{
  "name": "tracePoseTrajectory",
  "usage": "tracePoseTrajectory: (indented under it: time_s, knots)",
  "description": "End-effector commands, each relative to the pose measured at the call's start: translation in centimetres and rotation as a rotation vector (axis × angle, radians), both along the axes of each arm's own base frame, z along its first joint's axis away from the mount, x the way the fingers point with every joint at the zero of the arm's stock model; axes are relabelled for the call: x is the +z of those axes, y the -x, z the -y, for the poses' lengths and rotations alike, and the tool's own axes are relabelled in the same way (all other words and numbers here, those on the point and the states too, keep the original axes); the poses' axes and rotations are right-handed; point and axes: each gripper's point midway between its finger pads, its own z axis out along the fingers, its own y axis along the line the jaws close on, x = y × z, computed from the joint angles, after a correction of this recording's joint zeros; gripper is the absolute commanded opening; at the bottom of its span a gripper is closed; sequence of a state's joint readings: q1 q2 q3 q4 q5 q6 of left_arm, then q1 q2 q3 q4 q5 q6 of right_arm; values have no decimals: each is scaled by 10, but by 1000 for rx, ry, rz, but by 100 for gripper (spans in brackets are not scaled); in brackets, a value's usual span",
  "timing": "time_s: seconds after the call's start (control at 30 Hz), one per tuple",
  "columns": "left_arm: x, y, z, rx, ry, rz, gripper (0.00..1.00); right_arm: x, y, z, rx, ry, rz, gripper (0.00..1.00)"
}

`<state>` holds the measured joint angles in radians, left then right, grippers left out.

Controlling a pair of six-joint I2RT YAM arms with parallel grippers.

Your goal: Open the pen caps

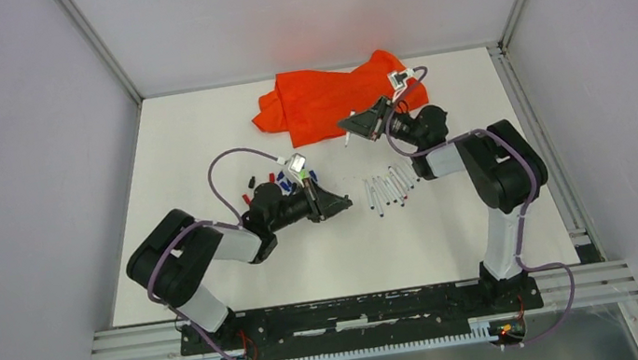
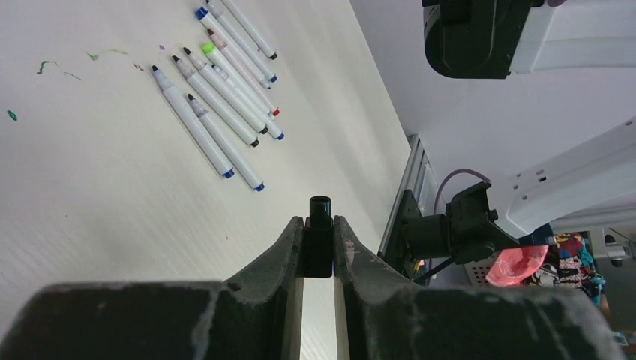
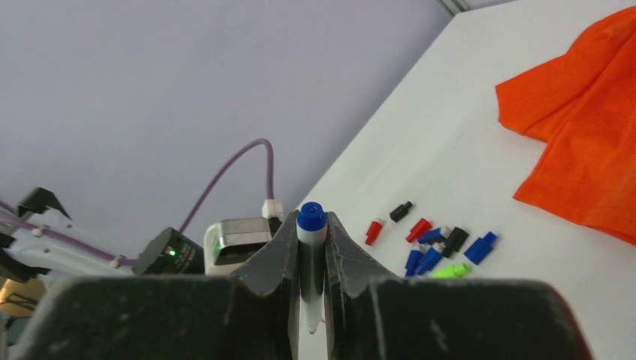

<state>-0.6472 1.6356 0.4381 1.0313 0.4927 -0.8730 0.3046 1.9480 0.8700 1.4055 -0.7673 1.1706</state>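
My left gripper (image 2: 319, 222) is shut on a small black pen cap (image 2: 319, 238), whose end sticks out past the fingertips; in the top view this gripper (image 1: 342, 203) is above the table's middle. My right gripper (image 3: 311, 222) is shut on a white pen barrel with a blue end (image 3: 311, 251); in the top view it (image 1: 348, 125) is by the cloth's front edge. Several loose pen caps (image 3: 435, 244) in blue, red, black and green lie in a pile, also visible in the top view (image 1: 276, 182) behind the left wrist.
A row of several white pens (image 1: 389, 189) lies between the arms, seen also in the left wrist view (image 2: 225, 82). A large orange cloth (image 1: 332, 98) lies at the back. Ink marks (image 2: 52, 66) stain the table.
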Motion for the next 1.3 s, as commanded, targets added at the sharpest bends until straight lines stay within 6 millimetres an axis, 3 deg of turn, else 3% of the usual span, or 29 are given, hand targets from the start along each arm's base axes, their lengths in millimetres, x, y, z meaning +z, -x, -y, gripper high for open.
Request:
tracePoseTrajectory:
  time_s: [0.0,0.1,0.23,0.37,0.5,0.9,1.1,1.27]
  knots:
    - [6,-5,-1,27,-9,23,2,11,3,-6,-5,56,94,0]
    - [-15,-33,-20,206,-163,-18,2,-19,-10,0,-103,272,85,0]
    - [-39,-70,-64,498,-421,-98,2,-57,-9,8,-177,521,26,0]
    - [-51,-86,-96,664,-594,-146,2,-83,-1,10,-191,634,-18,0]
    - [-66,-93,-115,739,-724,-189,3,-109,14,4,-177,730,-41,0]
    - [-88,-101,-148,838,-821,-261,16,-160,44,7,-161,906,-101,0]
    - [-88,-106,-146,839,-805,-262,38,-182,60,16,-151,963,-134,0]
    - [-86,-108,-142,832,-786,-263,49,-194,66,26,-173,1016,-148,5]
